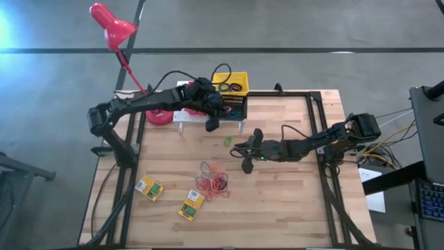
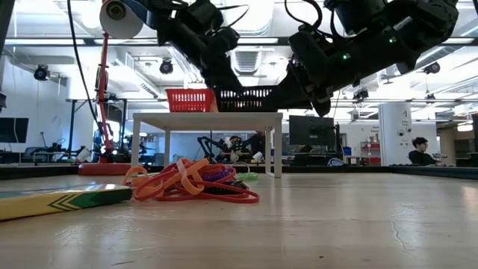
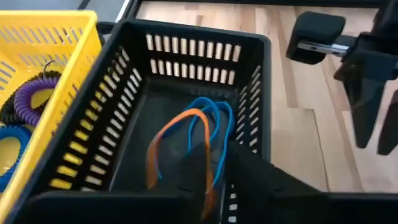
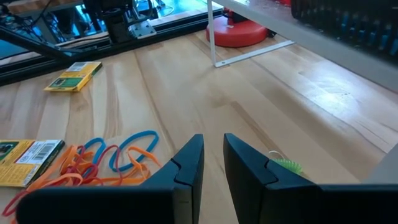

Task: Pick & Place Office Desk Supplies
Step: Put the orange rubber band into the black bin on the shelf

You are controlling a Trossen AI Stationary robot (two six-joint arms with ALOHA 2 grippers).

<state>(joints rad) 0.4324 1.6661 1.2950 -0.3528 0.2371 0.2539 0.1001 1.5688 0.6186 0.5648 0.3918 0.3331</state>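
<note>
**No readable text in any view**

No words, brand names or numbers can be made out anywhere. The two small flat yellow-and-green boxes (image 1: 149, 188) (image 1: 191, 205) on the wooden table carry printed labels, but the print is too small to read from above. In the right wrist view, one box (image 4: 25, 162) shows a white panel with a barcode; its bars are visible, its digits are not legible. The other box (image 4: 73, 76), farther off, shows a dark green panel with lettering too blurred to read. The box edge (image 2: 63, 200) in the low view shows only yellow and green chevron markings.
</note>
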